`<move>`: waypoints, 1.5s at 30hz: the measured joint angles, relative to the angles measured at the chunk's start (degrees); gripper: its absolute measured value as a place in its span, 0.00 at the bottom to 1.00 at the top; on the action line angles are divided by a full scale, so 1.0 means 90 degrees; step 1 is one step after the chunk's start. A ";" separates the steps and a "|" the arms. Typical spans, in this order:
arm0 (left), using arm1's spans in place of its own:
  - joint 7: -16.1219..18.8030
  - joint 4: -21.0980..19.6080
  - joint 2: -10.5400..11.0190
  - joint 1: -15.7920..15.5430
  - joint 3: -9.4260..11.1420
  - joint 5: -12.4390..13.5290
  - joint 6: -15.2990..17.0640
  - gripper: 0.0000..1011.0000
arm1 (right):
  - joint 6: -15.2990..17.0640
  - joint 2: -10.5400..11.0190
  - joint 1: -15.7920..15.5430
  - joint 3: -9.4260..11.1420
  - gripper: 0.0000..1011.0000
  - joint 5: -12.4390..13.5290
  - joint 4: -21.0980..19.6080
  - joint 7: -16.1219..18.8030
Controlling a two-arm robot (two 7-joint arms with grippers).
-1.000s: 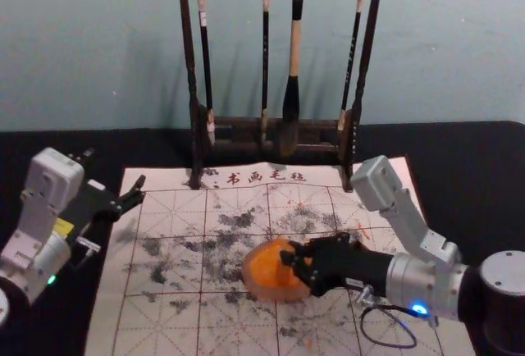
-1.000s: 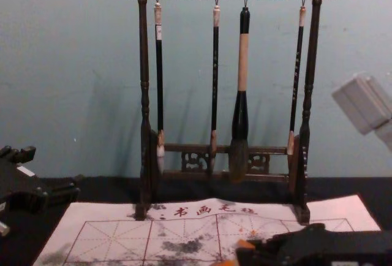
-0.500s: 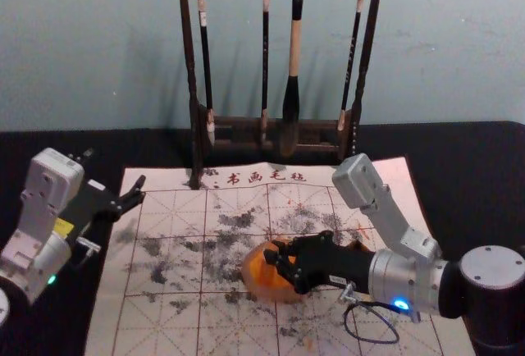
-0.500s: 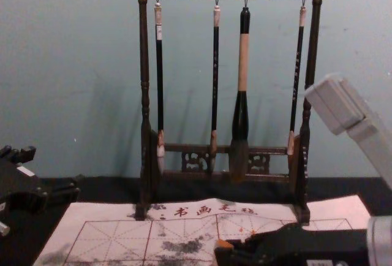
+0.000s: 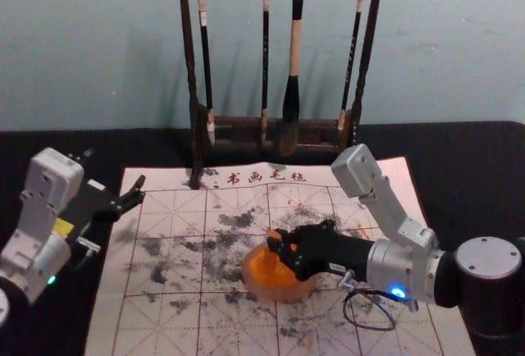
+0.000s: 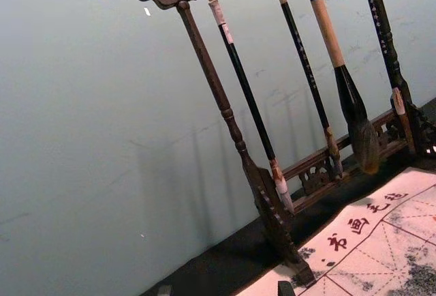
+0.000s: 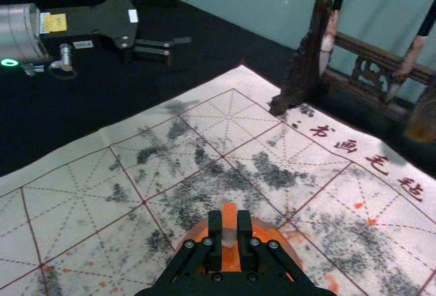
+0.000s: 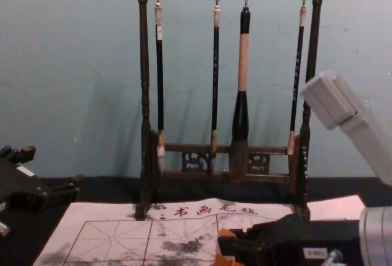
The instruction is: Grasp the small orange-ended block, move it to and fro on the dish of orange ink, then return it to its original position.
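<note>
While the right gripper [image 7: 229, 224] held the orange-ended block [image 7: 229, 213] at the ink dish [image 5: 279, 295], the return was left to do

Grasp: done. Right gripper sat at the dish, coming in from the robot's right, fingers drawn narrow on the block, one on each side. One orange end showed between the fingertips, pale body below it. Block looked roughly upright.

Inking: under way, my read. Block was over the orange ink [image 5: 267, 274], inside the dish outline in the right wrist view. Couldn't tell whether its lower end touched the ink; fingers and dish overlapped there. Stroke count couldn't be had from these frames either, so no call on how much to-and-fro remained.

Return: not done. Block was in the grip, not set down. Its original spot couldn't be identified. Orange marks [image 7: 372, 222] dotted the felt mat [image 5: 164, 331], but nothing tied them to a home position.

Likely remaining: finish the passes, lift clear of the dish wall, carry back, set down, let go. Main risk: a wide sweep catching the rim and dragging the dish, or wet ink dripping on the mat on the way back.

Left gripper [image 7: 181, 19] was parked off the mat's left side, fingers wide, nothing in them.
</note>
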 joint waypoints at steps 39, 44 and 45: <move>0.0000 0.0000 0.0000 0.0000 0.0000 0.0000 0.0000 1.00 | 0.0007 0.0150 -0.0145 0.0310 0.06 -0.0010 -0.0343 -0.0069; 0.0000 0.0000 0.0000 0.0000 0.0000 0.0000 0.0000 1.00 | 0.0020 0.0237 -0.0207 0.0381 0.06 0.0081 -0.0621 -0.0072; 0.0000 0.0000 0.0000 0.0000 0.0001 0.0000 0.0000 1.00 | 0.0029 0.0263 -0.0224 0.0407 0.06 0.0114 -0.0708 -0.0080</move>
